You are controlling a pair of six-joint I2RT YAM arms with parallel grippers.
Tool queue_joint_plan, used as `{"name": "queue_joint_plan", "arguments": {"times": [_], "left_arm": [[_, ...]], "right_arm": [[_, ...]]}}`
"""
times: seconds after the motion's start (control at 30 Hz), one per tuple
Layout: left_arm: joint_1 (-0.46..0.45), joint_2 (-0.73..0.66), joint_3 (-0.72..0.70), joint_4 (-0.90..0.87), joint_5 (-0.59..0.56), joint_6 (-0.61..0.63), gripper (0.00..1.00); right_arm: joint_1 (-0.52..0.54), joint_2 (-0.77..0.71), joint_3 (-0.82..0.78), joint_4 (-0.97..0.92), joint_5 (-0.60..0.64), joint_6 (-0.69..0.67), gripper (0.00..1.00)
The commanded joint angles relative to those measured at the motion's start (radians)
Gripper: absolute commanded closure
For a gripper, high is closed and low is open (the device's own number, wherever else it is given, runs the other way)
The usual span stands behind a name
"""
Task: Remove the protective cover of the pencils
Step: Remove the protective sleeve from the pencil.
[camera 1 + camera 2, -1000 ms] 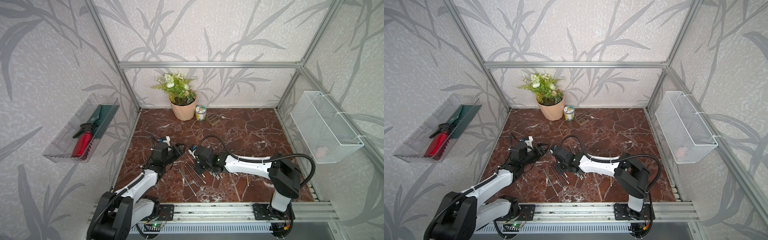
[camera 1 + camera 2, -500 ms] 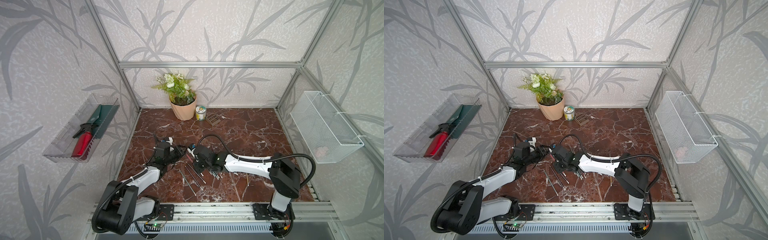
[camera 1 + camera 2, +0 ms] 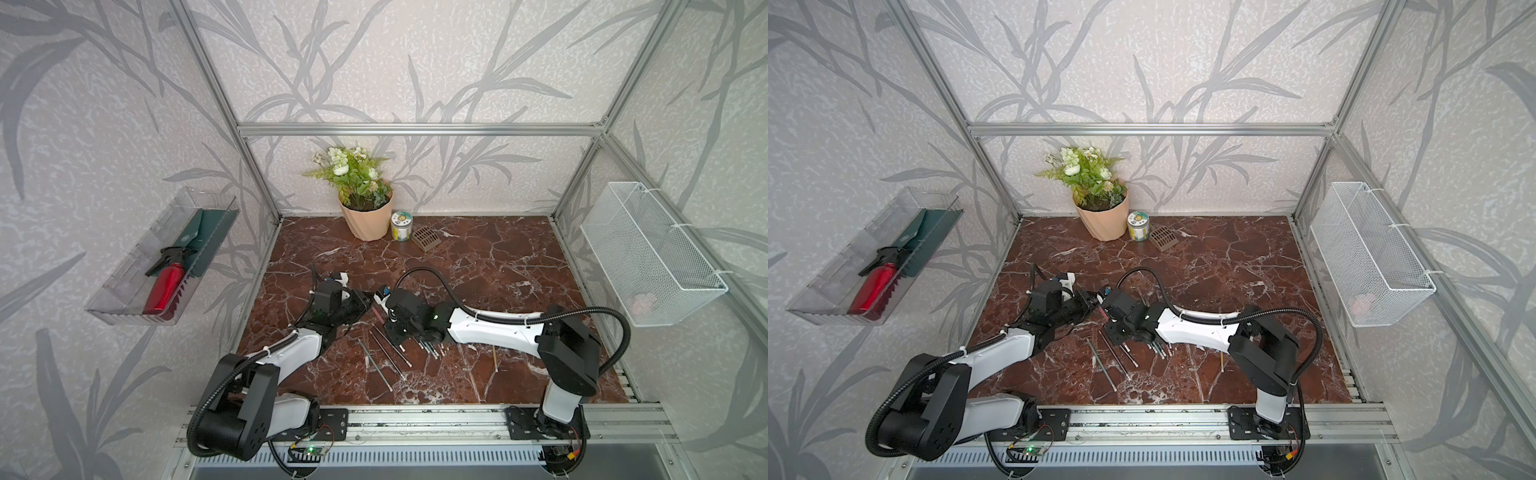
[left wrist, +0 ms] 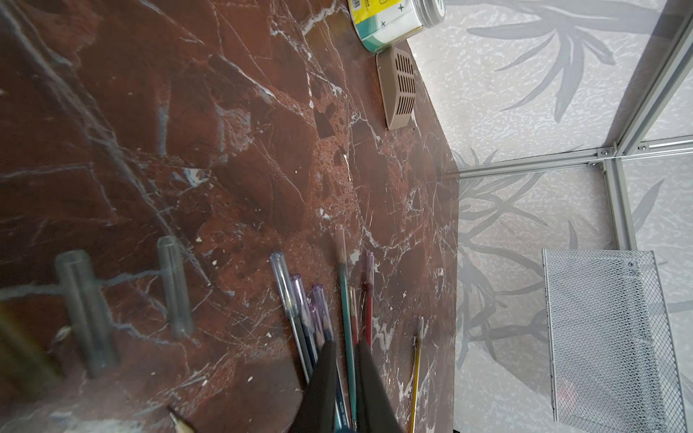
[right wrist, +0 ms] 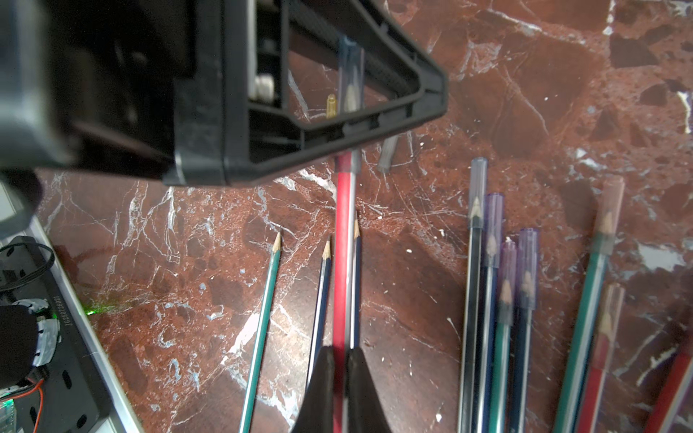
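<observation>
A: In both top views we find the left gripper (image 3: 365,302) and right gripper (image 3: 387,321) tip to tip at lower centre, loose pencils (image 3: 376,365) just below them in frame.
B: Left wrist view: we see its fingers (image 4: 324,378) nearly together, capped pencils beyond.
A: Right wrist view: we see the right gripper clamped on the red pencil (image 5: 342,262), the left gripper pinching its cap (image 5: 350,75).

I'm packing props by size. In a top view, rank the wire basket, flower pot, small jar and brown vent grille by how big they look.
1. wire basket
2. flower pot
3. small jar and brown vent grille: too alike to rank.
</observation>
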Motion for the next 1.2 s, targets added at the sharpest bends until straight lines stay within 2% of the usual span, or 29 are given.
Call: {"name": "queue_joint_plan", "arguments": {"times": [0.0, 0.13, 0.2, 0.3, 0.37, 0.5, 0.6, 1.17], "left_arm": [[-0.005, -0.028, 0.016, -0.017, -0.016, 0.009, 0.99], [-0.005, -0.040, 0.014, -0.025, -0.017, 0.008, 1.00], [-0.005, -0.046, 0.014, -0.031, -0.019, 0.008, 1.00], [-0.004, -0.052, 0.014, -0.041, -0.023, 0.006, 1.00], [-0.006, -0.057, 0.014, -0.047, -0.023, 0.007, 1.00], [-0.003, -0.064, 0.015, -0.060, -0.033, 0.010, 1.00], [-0.004, -0.067, 0.015, -0.060, -0.034, 0.011, 1.00], [-0.001, -0.063, 0.006, -0.026, -0.091, 0.013, 1.00]], "right_arm": [[-0.003, 0.007, 0.026, 0.011, -0.009, -0.001, 0.92], [-0.003, 0.026, 0.034, 0.036, 0.005, -0.004, 0.68], [-0.003, 0.047, 0.055, 0.032, 0.012, -0.008, 0.62], [-0.003, 0.086, 0.097, 0.017, 0.011, -0.010, 0.61], [-0.004, 0.100, 0.111, 0.015, 0.005, -0.011, 0.66], [-0.004, 0.098, 0.106, 0.019, 0.004, -0.014, 0.91], [-0.003, 0.083, 0.085, 0.023, -0.005, -0.024, 1.00], [0.021, -0.039, -0.129, 0.079, -0.009, -0.051, 1.00]]}}
